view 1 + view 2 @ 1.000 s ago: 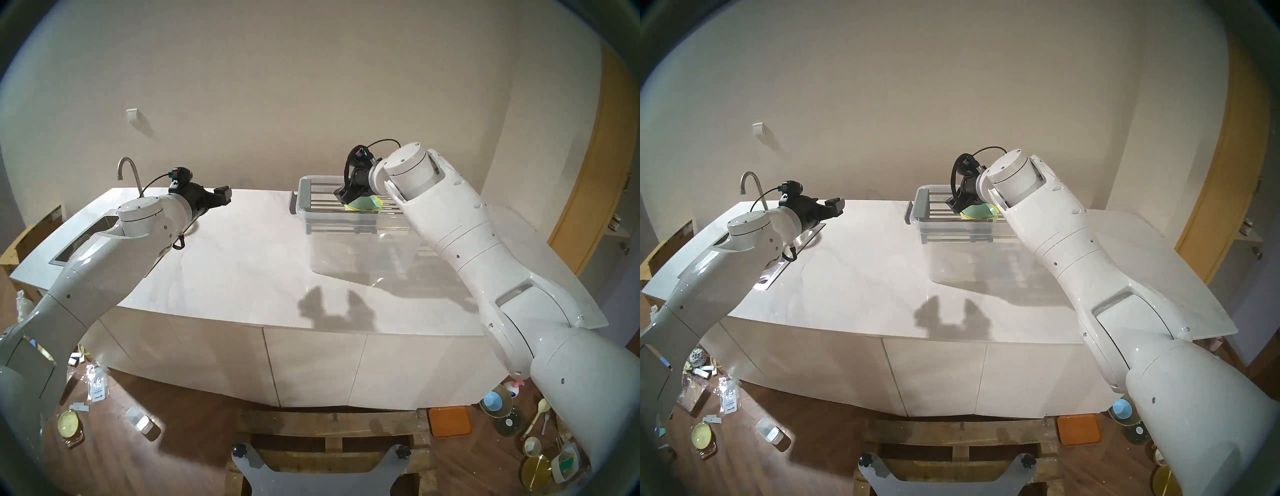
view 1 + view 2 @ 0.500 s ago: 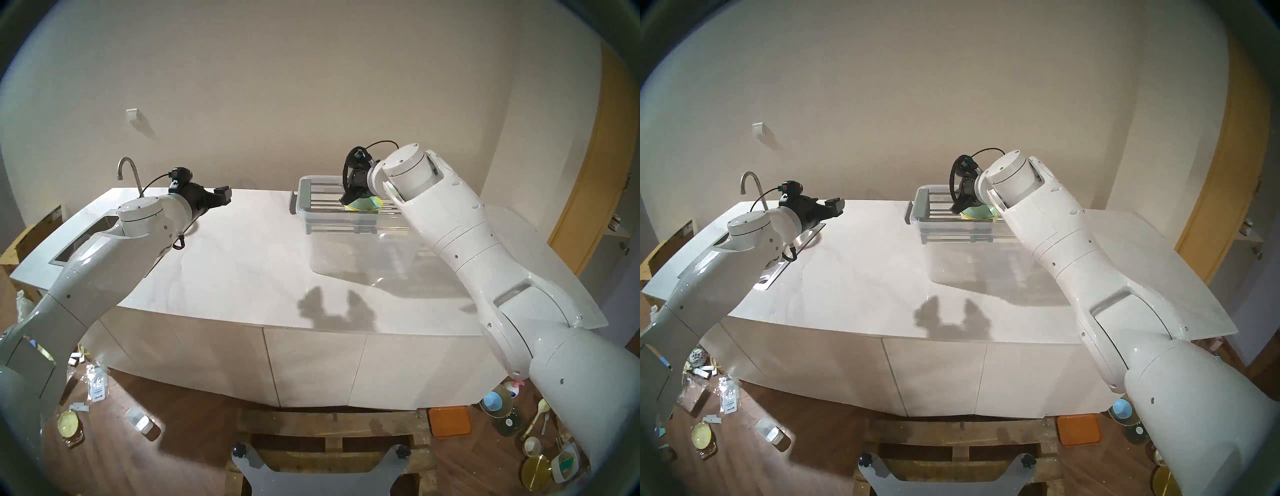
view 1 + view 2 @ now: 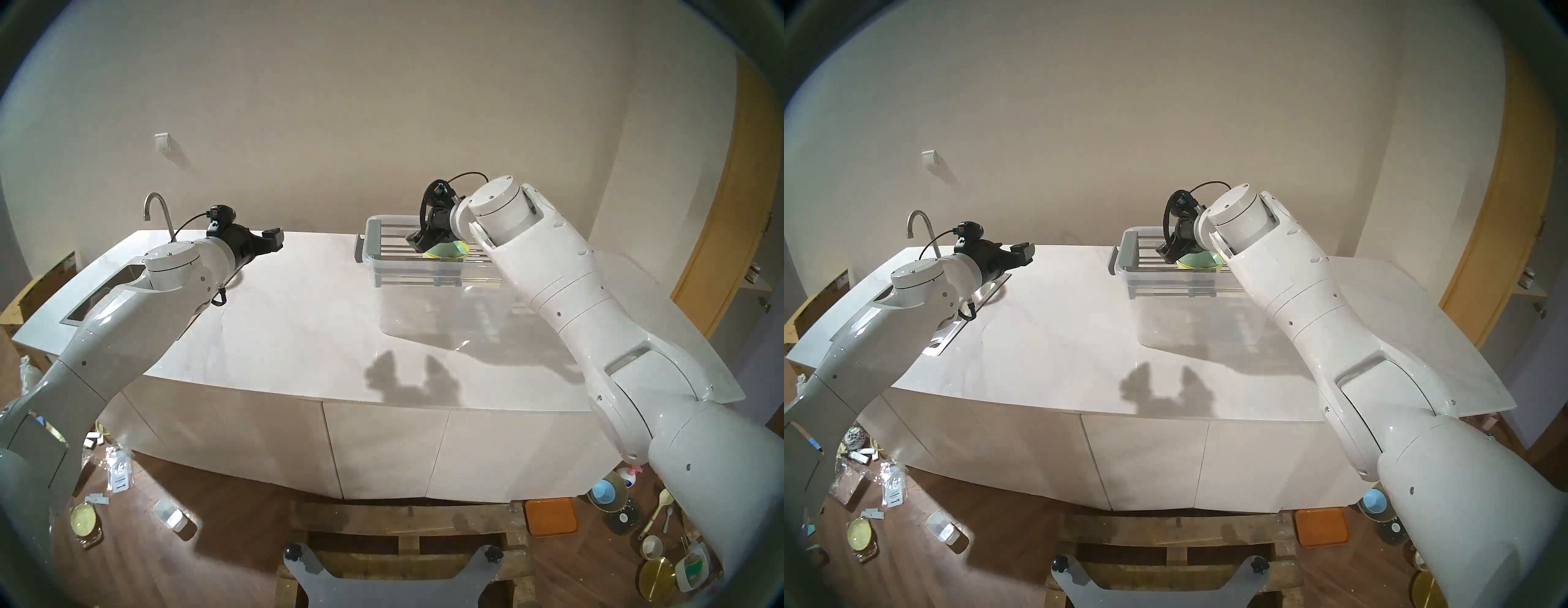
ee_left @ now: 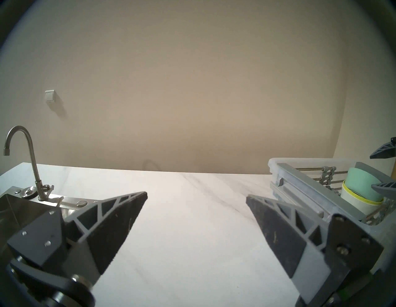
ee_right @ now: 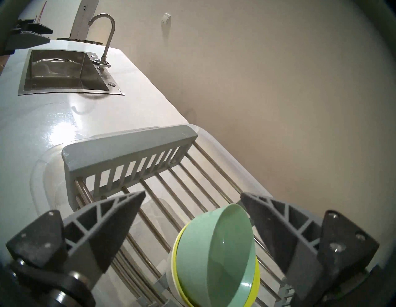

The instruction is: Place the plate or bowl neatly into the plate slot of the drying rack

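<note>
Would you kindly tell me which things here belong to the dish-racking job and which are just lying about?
Part of the job:
- green bowl, on edge in the rack, nested against a yellow bowl
- drying rack and its rods
- right gripper, open around the green bowl

Just lying about:
- sink and tap
- clear tub under the rack
- orange tray on the floor
- left gripper, open and idle

counter (image 3: 1055,339): white, marbled, on white cabinets
sink (image 3: 970,297): steel, far left of counter, with tap (image 3: 919,220) behind
tub (image 3: 1191,314): clear, just right of counter's middle
rack (image 3: 1136,254): grey, laid across tub top
green bowl (image 3: 1197,258): tilted on rods, nested in yellow bowl (image 3: 1208,266)
right gripper (image 3: 1168,251): just beside green bowl, jaws apart
left gripper (image 3: 1021,254): level above counter, near sink, empty
floor: orange tray (image 3: 1322,526), scattered dishes
</note>
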Controlling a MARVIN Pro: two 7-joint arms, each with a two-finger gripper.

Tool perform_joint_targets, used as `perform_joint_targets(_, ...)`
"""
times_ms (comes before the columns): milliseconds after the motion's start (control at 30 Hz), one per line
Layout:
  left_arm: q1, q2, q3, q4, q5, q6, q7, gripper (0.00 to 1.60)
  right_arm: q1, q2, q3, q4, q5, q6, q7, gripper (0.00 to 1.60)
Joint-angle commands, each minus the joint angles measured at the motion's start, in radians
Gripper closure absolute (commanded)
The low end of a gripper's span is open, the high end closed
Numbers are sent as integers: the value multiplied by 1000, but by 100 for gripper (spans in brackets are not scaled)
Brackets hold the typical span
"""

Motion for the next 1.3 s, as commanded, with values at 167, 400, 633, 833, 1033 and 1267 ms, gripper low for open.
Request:
perform_joint_targets(167, -32, 2, -19, -15, -1, -8, -8, 0, 39, -14, 5, 8, -3, -15, -3, 31)
perform_joint_targets(400, -32, 2, -19, -15, -1, -8, -8, 0, 36, -17, 5, 25, -1, -18, -1, 56)
perform_joint_targets(633, -32, 2, -19, -15, -1, -8, -8, 0, 20, -9, 9, 13, 1, -11, -4, 71)
perform_joint_targets(833, -32, 2, -19, -15, -1, -8, -8, 0, 9, -6, 16, 2, 3, -6, -5, 83)
perform_joint_targets(1033, -32, 2, -19, -15, -1, -8, -8, 0, 7, -4, 21, -5, 2, -5, -8, 85)
perform_joint_targets(1267, -32, 2, -19, -15, -1, -8, -7, 0, 21, -4, 33, -28, 3, 4, -6, 0)
